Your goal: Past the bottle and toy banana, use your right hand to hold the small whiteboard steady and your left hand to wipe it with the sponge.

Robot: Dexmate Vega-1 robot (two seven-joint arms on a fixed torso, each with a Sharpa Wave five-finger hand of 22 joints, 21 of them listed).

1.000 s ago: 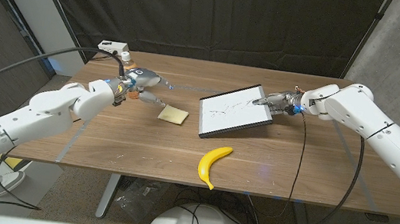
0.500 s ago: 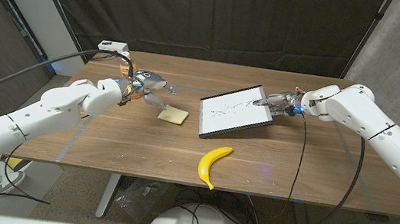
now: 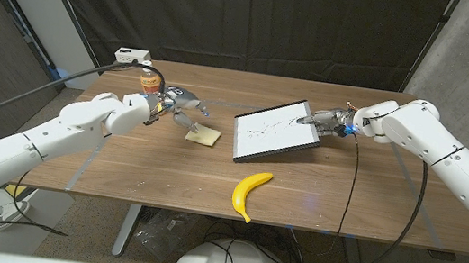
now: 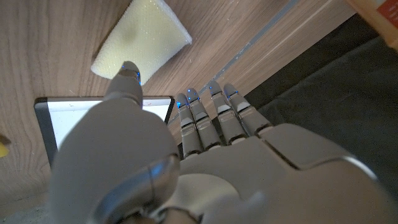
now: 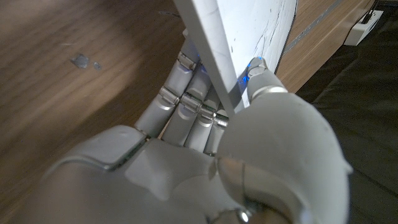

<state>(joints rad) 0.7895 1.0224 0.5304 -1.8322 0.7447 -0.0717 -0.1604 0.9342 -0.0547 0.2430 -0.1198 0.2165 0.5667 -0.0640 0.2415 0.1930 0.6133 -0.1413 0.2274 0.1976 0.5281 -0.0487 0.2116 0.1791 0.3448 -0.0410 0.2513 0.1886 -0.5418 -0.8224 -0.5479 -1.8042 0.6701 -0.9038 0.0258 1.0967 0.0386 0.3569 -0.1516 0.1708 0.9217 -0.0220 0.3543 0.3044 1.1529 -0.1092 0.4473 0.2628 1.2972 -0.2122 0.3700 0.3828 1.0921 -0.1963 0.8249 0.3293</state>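
Observation:
The small whiteboard [image 3: 276,131], black-framed with scribbles on it, lies right of the table's middle. My right hand [image 3: 327,121] pinches its far right edge; in the right wrist view the thumb [image 5: 268,93] sits on top of the whiteboard [image 5: 249,31] with the fingers underneath. The yellow sponge [image 3: 204,135] lies on the wood to the left of the board. My left hand [image 3: 180,102] hovers just behind and to the left of it, fingers spread, holding nothing. In the left wrist view the sponge [image 4: 142,46] lies just beyond the fingertips [image 4: 191,96].
A toy banana [image 3: 249,193] lies near the table's front edge, in front of the board. The bottle [image 3: 146,74] with an orange label stands behind my left forearm. A white power strip [image 3: 133,54] sits at the far left corner.
My left hand has moved to the right, closer to the sponge. The right hand and the whiteboard have stayed put.

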